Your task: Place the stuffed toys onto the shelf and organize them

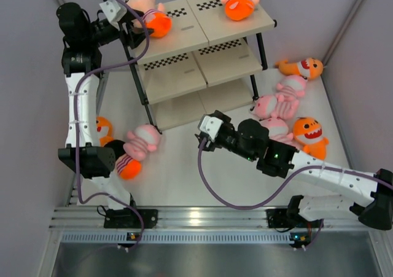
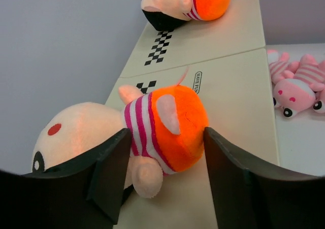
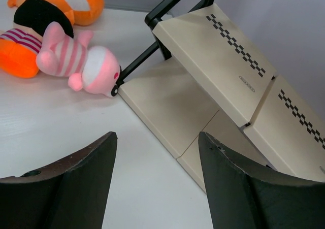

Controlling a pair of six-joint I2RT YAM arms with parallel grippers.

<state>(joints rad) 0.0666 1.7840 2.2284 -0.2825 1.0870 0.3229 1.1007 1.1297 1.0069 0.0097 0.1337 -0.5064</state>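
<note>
Left pincer [image 2: 166,131] open around a peach-headed doll [image 2: 177,112]: one finger is by the striped shirt, the other by the orange bottom, and the doll lies on its side on the top board of the shelf [image 2: 233,87]. Just ahead of this pincer, on the neighbouring top board past the checkered strips, a second doll [image 2: 188,0] lies on its side. Off to the pincer's right and well below it, a pair of pink animals [image 2: 297,84] lies on the table [image 1: 178,179].

The right pincer [image 3: 156,137] stands spread and holds nothing, held well above bare table just short of the shelf's lowest board. Ahead and to its left, a pink striped animal [image 3: 84,64] lies with its head against the foot of a black shelf leg. Touching it on the far side from the pincer is a third doll [image 3: 18,48] – striped shirt, orange bottom – partly under the left arm in the top view, and beyond that an orange shark [image 3: 76,3]. Behind this pincer, along its arm's right side, a heap of toys [image 1: 288,105] – two orange sharks and three pink animals – lies near the shelf's right legs.
</note>
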